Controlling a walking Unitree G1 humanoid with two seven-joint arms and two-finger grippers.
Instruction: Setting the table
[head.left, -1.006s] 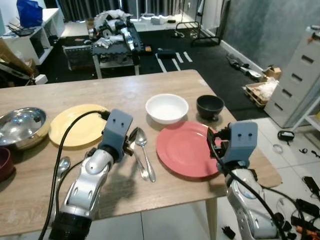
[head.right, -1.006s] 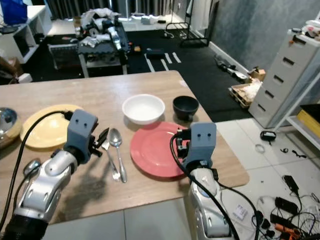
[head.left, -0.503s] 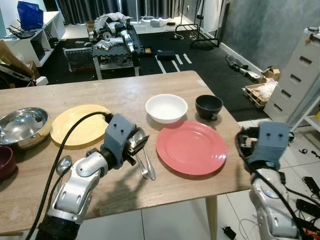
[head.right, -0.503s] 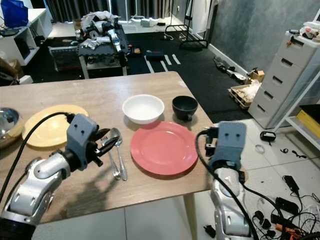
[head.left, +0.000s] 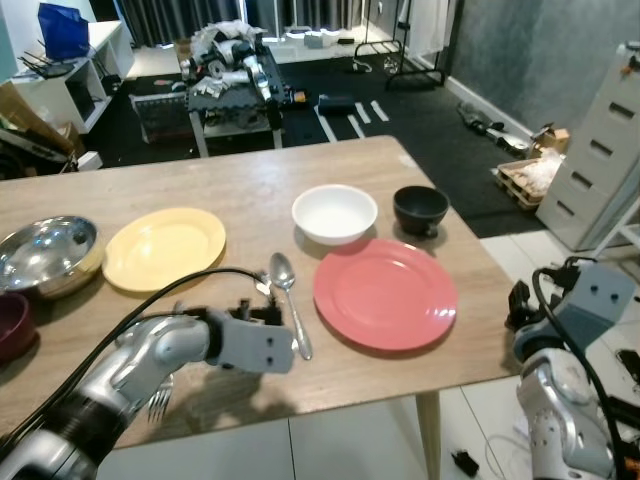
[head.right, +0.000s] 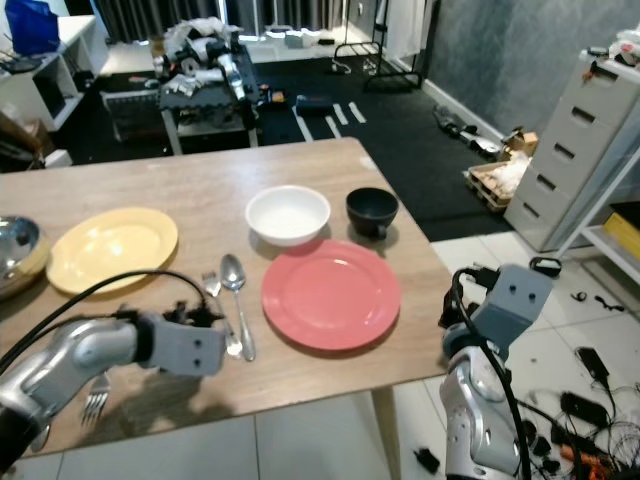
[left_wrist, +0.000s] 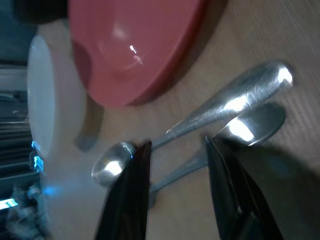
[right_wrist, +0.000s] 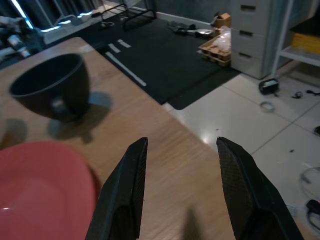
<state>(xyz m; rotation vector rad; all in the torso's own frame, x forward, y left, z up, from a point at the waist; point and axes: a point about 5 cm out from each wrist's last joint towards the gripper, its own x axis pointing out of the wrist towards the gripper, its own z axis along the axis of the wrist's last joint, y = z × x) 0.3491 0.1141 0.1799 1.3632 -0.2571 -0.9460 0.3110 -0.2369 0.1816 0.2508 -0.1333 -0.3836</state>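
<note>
i take the red plate (head.left: 385, 294) as my landmark and read across from my left.

far to the left of it sit the steel bowl (head.left: 45, 255) and the yellow plate (head.left: 164, 247), neither touched. a fork (head.left: 160, 396) lies by the near table edge, well left of the plate, beside my left forearm.

a second ago my left gripper (left_wrist: 175, 165) stood above the spoon (head.left: 288, 300), just left of the plate; now the arm has dropped low and turned flat over the table. in the left wrist view its two fingers are spread apart on either side of the spoon's handle and a second utensil under it, gripping nothing. i judge this as lining up for a pick, not yet made.

behind the plate, the white bowl (head.left: 334, 212) and the black cup (head.left: 420, 208) have stayed put.

my right gripper (right_wrist: 182, 195), which was at the plate's right rim a second ago, has pulled back past the table's right edge; its fingers are parted and empty. so the plate looks placed, and the cutlery is what remains.

i can read no brand, label or writing anywhere.
</note>
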